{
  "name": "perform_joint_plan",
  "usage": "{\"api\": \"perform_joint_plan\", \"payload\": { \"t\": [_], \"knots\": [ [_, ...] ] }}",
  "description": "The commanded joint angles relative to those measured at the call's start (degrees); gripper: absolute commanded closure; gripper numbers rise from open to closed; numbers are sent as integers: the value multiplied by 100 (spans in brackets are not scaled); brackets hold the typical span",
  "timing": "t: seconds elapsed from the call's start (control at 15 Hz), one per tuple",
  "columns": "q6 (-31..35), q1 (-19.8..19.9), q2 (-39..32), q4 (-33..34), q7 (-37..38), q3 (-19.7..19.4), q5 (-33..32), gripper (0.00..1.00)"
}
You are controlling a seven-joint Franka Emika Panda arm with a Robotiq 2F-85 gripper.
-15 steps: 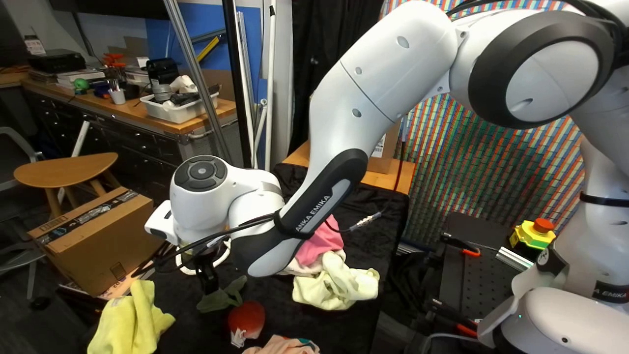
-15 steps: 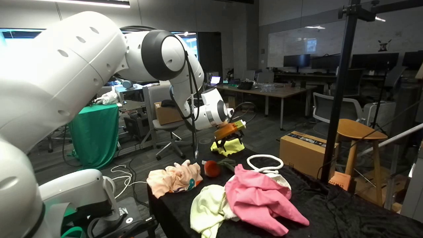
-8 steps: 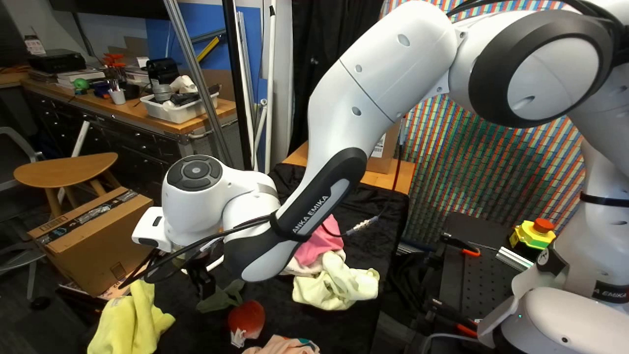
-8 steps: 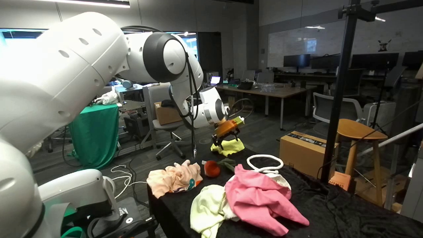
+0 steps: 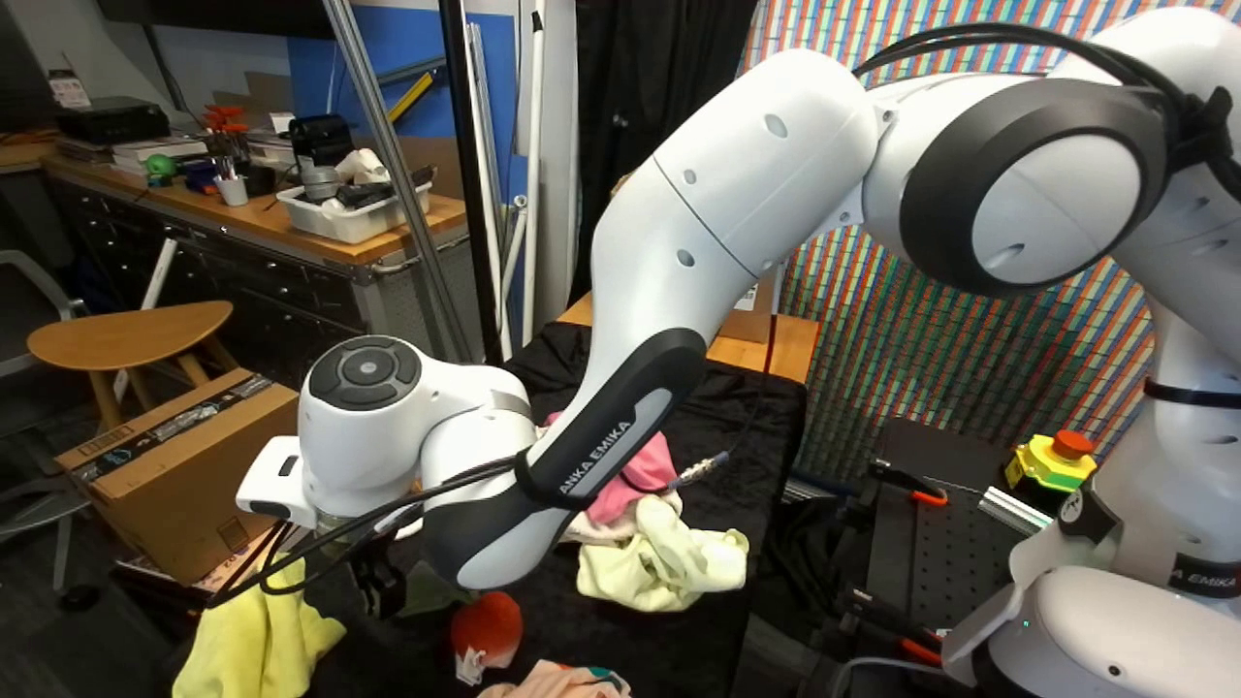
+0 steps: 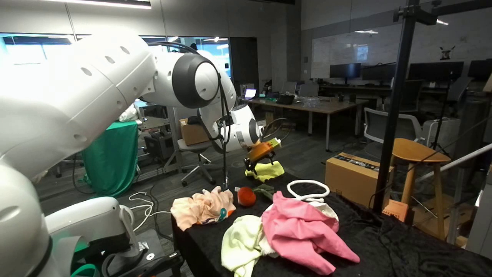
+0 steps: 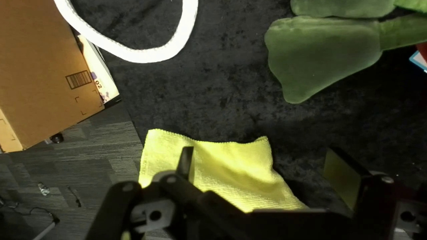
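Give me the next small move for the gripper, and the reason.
I'd probably shift the open gripper slightly toward the yellow cloth before lowering. In the wrist view, one finger overlaps the yellow cloth while the other appears over the black cover past its edge, and nothing is held.

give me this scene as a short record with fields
gripper: open, holding nothing, no contact seen
nearest thing: yellow cloth, at the edge of the black-covered table
also on table: green leaves by red plush; white rope loop
other cloths: pink cloth, pale yellow-green cloth, peach cloth
beside table: cardboard box
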State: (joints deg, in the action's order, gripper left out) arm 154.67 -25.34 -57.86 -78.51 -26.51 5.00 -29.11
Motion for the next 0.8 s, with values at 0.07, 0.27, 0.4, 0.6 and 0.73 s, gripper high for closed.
{"api": "perform_joint_plan", "payload": {
  "t": [0.07, 0.27, 0.4, 0.6, 0.73],
  "knots": [
    [-10, -372, -441, 656, 934, -324, 39, 0],
    [-349, -590, -652, 1077, 1815, -505, 282, 0],
    [-589, -719, -828, 1396, 2370, -637, 417, 0],
    [-1054, -888, -1106, 1947, 3176, -824, 645, 0],
    [-1496, -968, -1249, 2317, 3651, -903, 814, 0]
  ]
}}
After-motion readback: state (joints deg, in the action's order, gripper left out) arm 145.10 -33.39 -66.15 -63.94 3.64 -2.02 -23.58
